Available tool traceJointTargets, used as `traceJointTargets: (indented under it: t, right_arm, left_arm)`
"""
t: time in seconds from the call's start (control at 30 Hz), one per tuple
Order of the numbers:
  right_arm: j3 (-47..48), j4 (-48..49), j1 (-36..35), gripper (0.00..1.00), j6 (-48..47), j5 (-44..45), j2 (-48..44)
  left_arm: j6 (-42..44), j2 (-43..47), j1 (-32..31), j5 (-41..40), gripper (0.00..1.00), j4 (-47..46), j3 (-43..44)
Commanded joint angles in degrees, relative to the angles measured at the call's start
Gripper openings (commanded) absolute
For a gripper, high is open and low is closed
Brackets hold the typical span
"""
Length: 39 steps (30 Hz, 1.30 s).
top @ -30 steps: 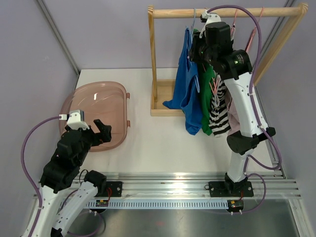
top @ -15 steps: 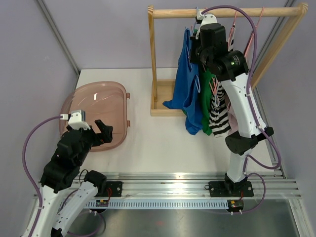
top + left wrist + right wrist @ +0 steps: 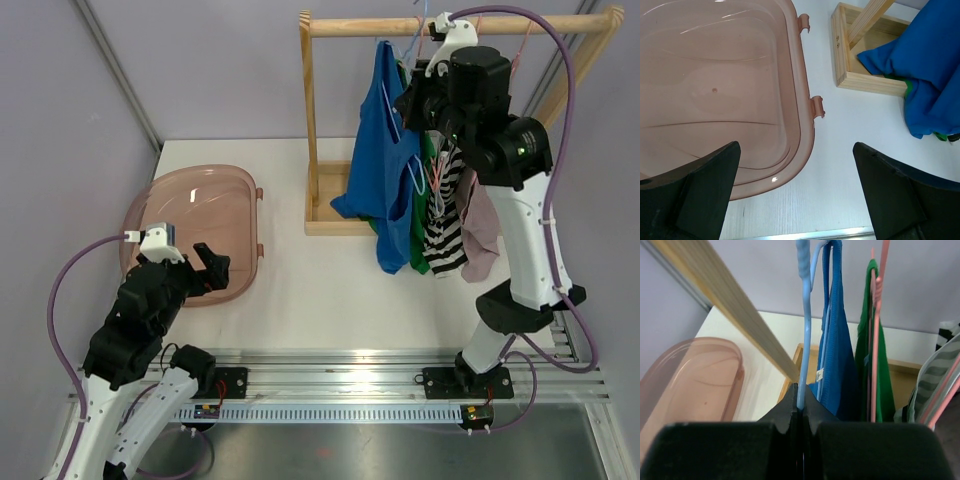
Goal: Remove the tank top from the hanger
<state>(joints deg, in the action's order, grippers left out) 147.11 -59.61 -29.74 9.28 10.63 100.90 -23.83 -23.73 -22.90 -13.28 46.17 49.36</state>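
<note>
Black right gripper: clenched on the shank of the light-blue hanger, jaws pressed together with only the thin plastic between them, high up at the far right of the scene.
Light-blue hanger: stood upright out of the jaws, just beside the wooden top rail; whether its hook rested on the rail could not be told.
Blue tank top: hung on the light-blue hanger by its straps, and its lower folds lay on the wooden base frame of the rack.
Neighbours: a green garment on a pink hanger was just right of the tank top; a striped garment and a pale mauve garment hung further right.
Left gripper: released, jaws spread wide and grasping nothing, held at the near left above the near right rim of the tub.
Tub: translucent pink plastic, lay on the left of the table, well apart from the rack.
Surface: a white table, with an aluminium rail along its near edge carrying both arm bases.
Room: pale lilac walls closed in the far side and both sides.
</note>
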Motion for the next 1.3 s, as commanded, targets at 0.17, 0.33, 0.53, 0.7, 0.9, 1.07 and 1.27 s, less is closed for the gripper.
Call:
traceJointTargets:
  t: [0.17, 0.33, 0.53, 0.7, 0.9, 1.07, 1.27]
  right_arm:
    - [-9.8, -3.9, -0.3, 0.0, 3.3, -13.3, -15.3]
    - [-22.1, -5.3, -0.3, 0.0, 4.3, -23.1, -24.9]
    - [-37.8, -1.6, -0.3, 0.0, 8.3, -35.7, -38.3]
    - [-45.3, 1.7, -0.4, 0.0, 11.8, -42.3, -43.2]
    - [-44.5, 1.6, -0.3, 0.0, 14.2, -44.2, -44.9]
    - [-43.7, 2.4, -0.4, 0.0, 15.3, -47.9, -46.8]
    - [-42.0, 0.2, -0.3, 0.0, 14.6, -49.0, -49.0]
  left_arm:
    - [1.7, -1.0, 0.2, 4.7, 0.99, -6.4, 2.4]
    - [1.8, -9.6, 0.0, 11.2, 0.99, -9.7, 10.0]
    - [0.9, -19.6, -7.0, 11.9, 0.99, -13.6, 22.9]
    - [6.2, -27.3, -20.5, 0.9, 0.99, -14.1, 34.2]
    - [15.9, -38.8, -42.0, -17.8, 0.99, -17.2, 42.6]
    - [22.2, -45.3, -51.3, -27.1, 0.99, -21.9, 44.6]
    - [25.0, -49.1, -53.5, -35.1, 0.9, -25.2, 44.2]
